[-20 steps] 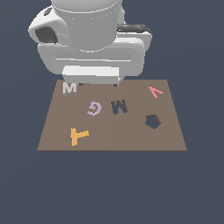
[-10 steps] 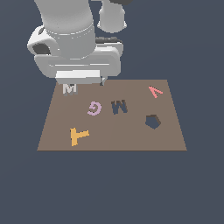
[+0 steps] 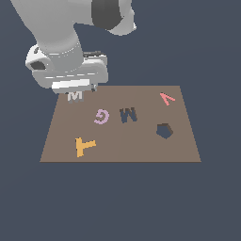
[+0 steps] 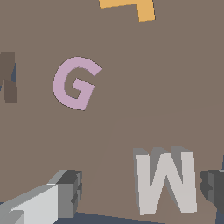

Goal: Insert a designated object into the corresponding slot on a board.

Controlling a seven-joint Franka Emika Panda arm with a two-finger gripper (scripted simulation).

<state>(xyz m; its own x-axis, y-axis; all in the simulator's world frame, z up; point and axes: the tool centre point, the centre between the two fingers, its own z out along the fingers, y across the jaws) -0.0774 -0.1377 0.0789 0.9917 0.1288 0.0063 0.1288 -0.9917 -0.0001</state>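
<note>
**My pincer straddles the pale M**

My pincer (image 4: 140, 192) hangs spread apart over the small pale grey-white M-shaped block (image 3: 75, 96), one finger (image 4: 61, 197) on either side, not touching it. The block lies in the upper left corner of the flat brown square board (image 3: 141, 146). Rightward come the lilac G (image 3: 101, 116), then the dark M-shaped slot (image 3: 128, 114) at centre.

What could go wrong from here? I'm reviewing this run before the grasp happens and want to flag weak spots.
1. The white M block sits off-centre between the open fingers of the hand, nearer one than the other; closing may shove or twist it.
2. The M block lies near the board corner; a nudge might slide it off.
3. The lilac G lies beside the M slot; a low carry could knock it.
</note>
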